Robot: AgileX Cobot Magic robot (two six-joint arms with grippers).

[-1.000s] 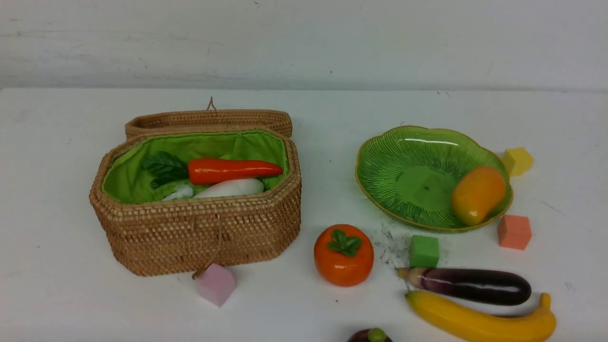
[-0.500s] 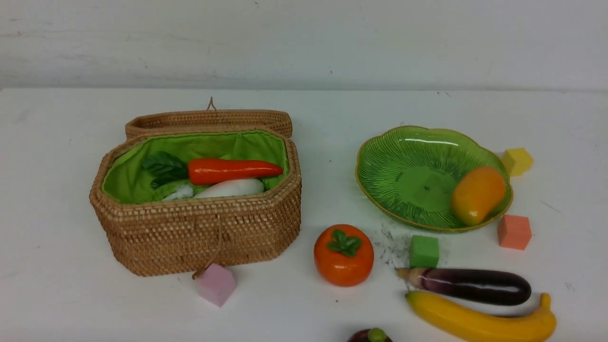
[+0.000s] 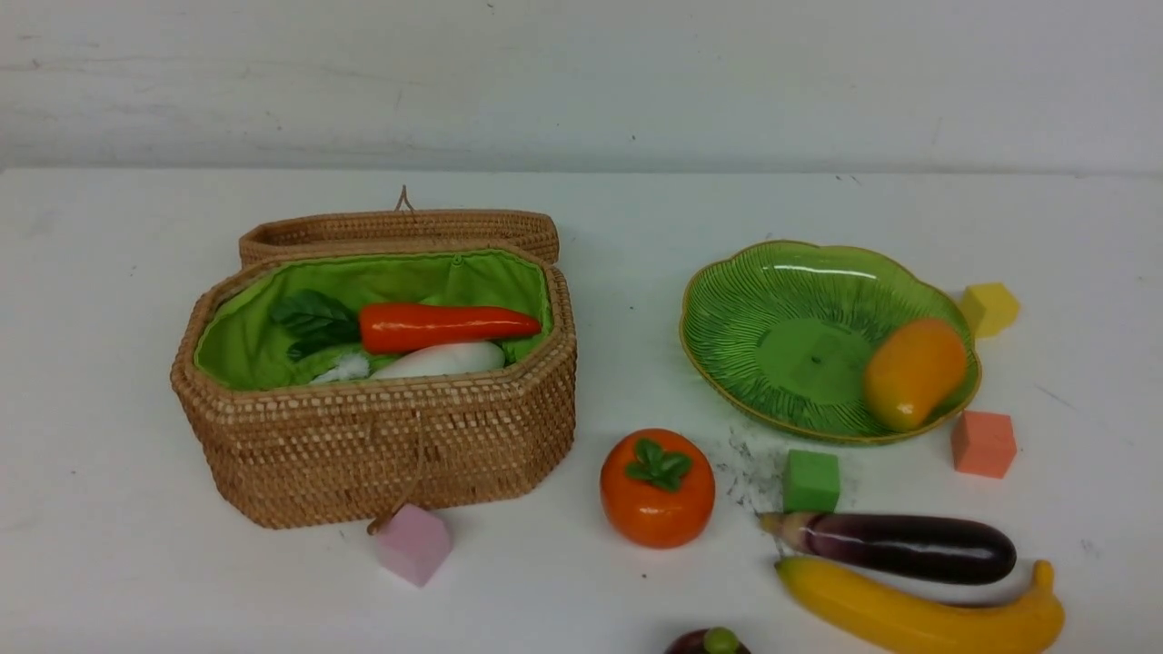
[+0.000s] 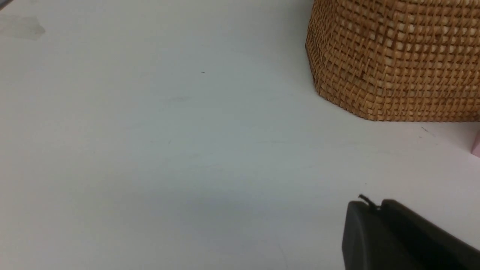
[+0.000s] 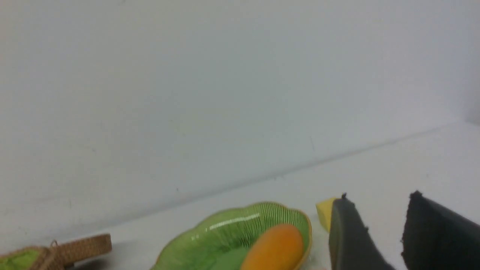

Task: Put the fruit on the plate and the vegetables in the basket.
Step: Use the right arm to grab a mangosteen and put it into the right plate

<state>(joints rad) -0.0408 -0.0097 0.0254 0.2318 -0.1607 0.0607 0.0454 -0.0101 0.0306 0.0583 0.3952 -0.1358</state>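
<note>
Carrot (image 3: 450, 327) and radish (image 3: 441, 360) in rattan basket (image 3: 382, 445), mango (image 3: 913, 372) on green plate (image 3: 772, 318), eggplant (image 3: 899, 547) beside banana (image 3: 918, 613), left gripper (image 4: 377, 205) pinched together, right gripper (image 5: 378, 195) parted, empty.

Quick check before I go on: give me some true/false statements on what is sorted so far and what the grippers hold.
The carrot and radish lie in the basket. True.
The mango lies on the plate. True.
The eggplant is in the basket. False: it lies on the table beside the banana.
The persimmon sits on the plate. False: it stands on the table, off the plate.
The right gripper holds a fruit. False: its jaws stand apart, empty.
The left gripper is shut, holding nothing. True.
</note>
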